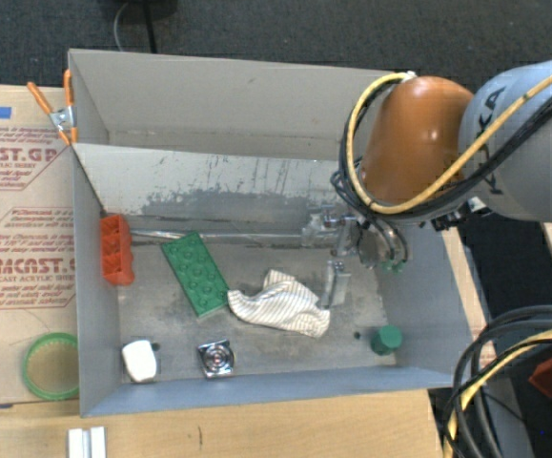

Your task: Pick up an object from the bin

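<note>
Bin point(237, 98): sitting grey and open, holding a few small loose things well apart on its floor.
White block point(139, 360): lying in the near left corner, close to the front wall.
Metal piece point(215, 357): resting just right of the white block, small, square and shiny, not touching it.
Green cap point(385, 339): sitting alone near the front right corner, small and round.
Cloth point(280, 304): lying crumpled in the middle of the floor, white with thin stripes, its left end touching the bottom end of the green flat brick.
Green flat brick point(194, 273): lying tilted, left of the cloth, bumps facing up.
Red brick point(115, 249): lying along the left wall, well apart from the cloth.
Claw point(336, 280): hanging low over the floor, right at the right edge of the cloth, looking like it is touching that edge.
Claw state: cannot tell whether wide or narrow; nothing seen held in it.
Arm point(514, 141): reaching in from the right, big and grey, above the right side of the bin.
Brown cover point(414, 141): sitting round and smooth on the arm, just above the claw.
Cables point(356, 127): looping yellow and black around the brown cover.
</note>
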